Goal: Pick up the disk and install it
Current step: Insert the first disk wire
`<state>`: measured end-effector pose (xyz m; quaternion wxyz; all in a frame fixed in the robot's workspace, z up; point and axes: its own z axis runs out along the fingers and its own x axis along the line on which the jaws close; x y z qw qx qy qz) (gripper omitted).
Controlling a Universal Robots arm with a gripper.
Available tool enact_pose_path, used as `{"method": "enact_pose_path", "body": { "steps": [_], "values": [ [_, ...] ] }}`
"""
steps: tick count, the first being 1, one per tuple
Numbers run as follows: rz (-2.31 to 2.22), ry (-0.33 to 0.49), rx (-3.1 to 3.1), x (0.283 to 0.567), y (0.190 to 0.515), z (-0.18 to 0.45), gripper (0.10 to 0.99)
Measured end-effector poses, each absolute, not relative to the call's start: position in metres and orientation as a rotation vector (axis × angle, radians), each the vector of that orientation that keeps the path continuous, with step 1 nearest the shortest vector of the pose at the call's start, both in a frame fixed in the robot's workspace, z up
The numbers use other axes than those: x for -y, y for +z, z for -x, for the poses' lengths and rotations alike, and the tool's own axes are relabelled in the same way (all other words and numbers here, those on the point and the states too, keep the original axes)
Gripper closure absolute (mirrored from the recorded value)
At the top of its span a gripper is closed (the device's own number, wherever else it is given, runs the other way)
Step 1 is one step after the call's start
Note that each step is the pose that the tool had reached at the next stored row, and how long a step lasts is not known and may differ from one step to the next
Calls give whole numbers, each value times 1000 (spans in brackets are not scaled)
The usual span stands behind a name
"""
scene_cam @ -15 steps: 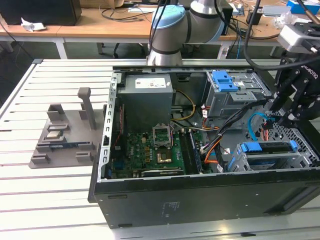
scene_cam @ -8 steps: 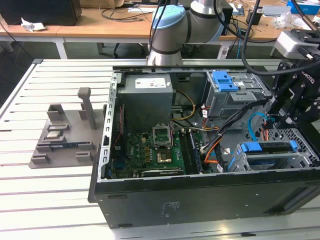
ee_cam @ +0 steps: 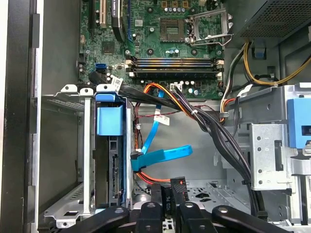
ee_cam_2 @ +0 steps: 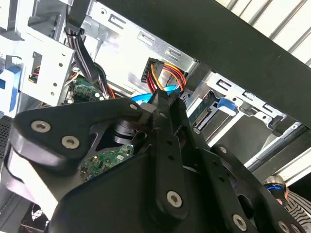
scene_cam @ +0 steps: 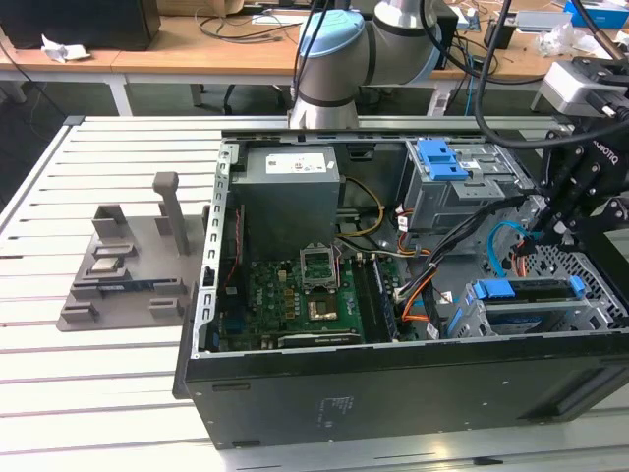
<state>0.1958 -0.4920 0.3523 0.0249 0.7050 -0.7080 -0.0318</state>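
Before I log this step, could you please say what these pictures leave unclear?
- Disk: edge-on in the first wrist view; the drive cage hides its faces.
- Gripper: its body blocks the second wrist view, hiding what lies beneath.
- Grey stand: parts on it too small, exterior view.

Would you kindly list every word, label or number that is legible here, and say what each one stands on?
Power supply label: print too small to read.
Case side sticker: too small to read.
Cable tag: blurred.
Motherboard markings: too small to read.
Nothing reads clearly.
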Motion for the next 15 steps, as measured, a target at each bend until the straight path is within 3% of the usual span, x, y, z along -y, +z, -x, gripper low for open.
{"method": "enact_pose_path", "body": {
  "steps": [15],
  "values": [
    [-2180, -97, 2189, 514, 350, -188, 886]
  ]
}}
